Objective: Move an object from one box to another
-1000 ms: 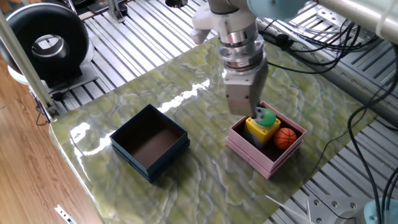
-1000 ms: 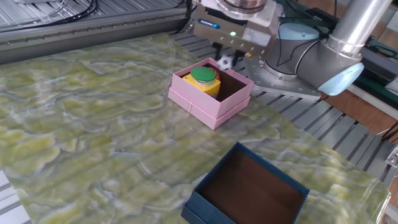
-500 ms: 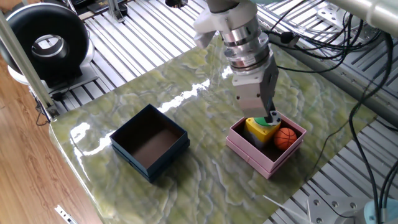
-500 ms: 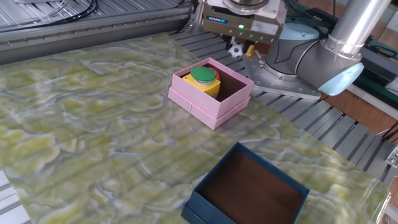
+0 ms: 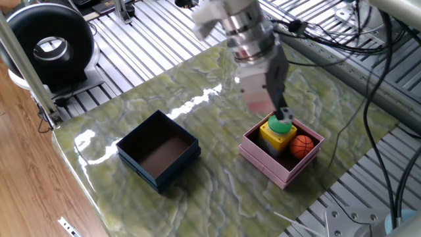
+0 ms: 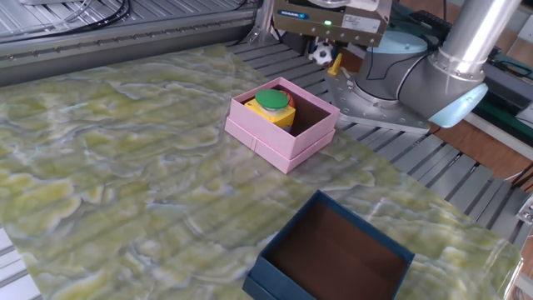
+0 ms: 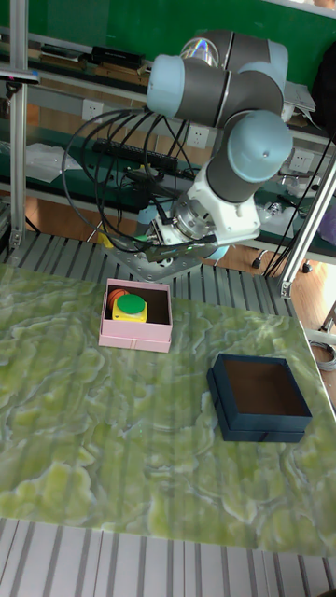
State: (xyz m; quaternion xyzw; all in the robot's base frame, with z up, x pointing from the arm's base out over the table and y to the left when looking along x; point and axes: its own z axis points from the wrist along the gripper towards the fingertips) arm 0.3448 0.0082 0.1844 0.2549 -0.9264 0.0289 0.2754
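the end effector [image 5: 279, 113] is hanging above the pink box [image 5: 281, 150], blurred in one fixed view; it is closed, and i am seeing a small soccer ball in its grip; the yellow block with the green cap [image 6: 273, 103] and an orange ball [image 5: 302, 145] are lying inside the pink box, while the navy box [image 5: 158, 151], at about 9 o'clock from it on the worktop [image 5: 197, 118], is holding nothing; judging from this, the lifting step is going on; next the arm is needing only a clean rise clear of the rim.
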